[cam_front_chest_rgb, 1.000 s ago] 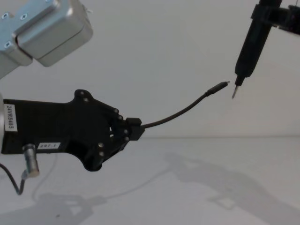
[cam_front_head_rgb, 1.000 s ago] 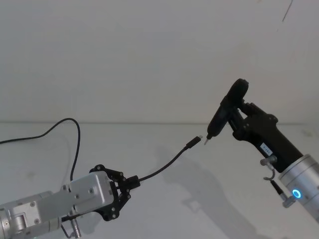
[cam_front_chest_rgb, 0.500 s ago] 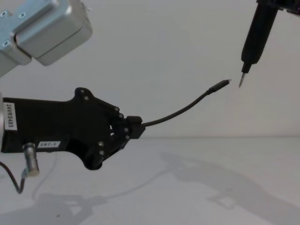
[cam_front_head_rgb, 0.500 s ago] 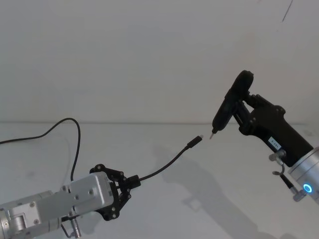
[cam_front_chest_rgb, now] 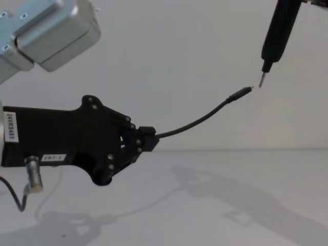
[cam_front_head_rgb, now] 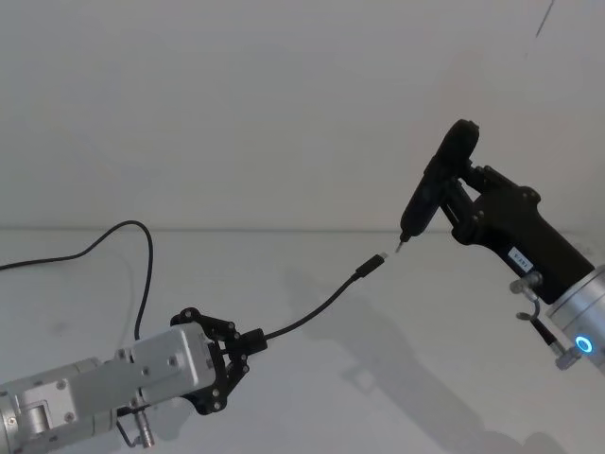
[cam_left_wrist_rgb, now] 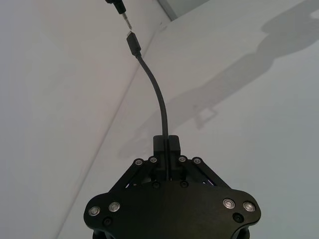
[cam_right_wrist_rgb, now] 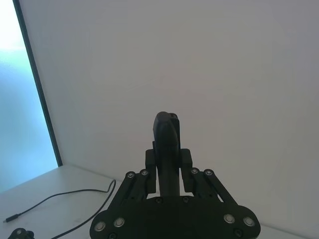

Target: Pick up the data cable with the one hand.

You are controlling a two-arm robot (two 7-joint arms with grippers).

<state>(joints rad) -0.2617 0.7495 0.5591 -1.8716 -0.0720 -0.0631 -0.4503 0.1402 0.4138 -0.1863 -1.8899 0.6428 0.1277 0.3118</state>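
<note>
While both arms hang above the white worktop [cam_front_head_rgb: 312,397], nothing task-related is resting flat except the cable's slack. Left gripper [cam_front_head_rgb: 248,342] is low by the near-left edge, clamped shut on the cable [cam_front_head_rgb: 317,312]; wrist view shows the cord pinched between the closed fingers [cam_left_wrist_rgb: 172,145]. Held a short way back from the end, so the free length arcs up and out toward the middle and the plug [cam_front_head_rgb: 371,267] sits out in free air, reachable. Behind the gripper the rest of the cord loops back over the left side of the worktop and runs off the left edge. So the pickup looks done.

Right gripper [cam_front_head_rgb: 454,203] is up over the right side, closed around a black pen tool [cam_front_head_rgb: 430,194], gripped on the barrel so the metal tip [cam_front_head_rgb: 398,242] points down at the plug. Tip and plug are just beside each other; can't tell whether they touch. Judgement: the cable is being presented for tip-to-plug alignment, and the springy cord will shift if nudged.
</note>
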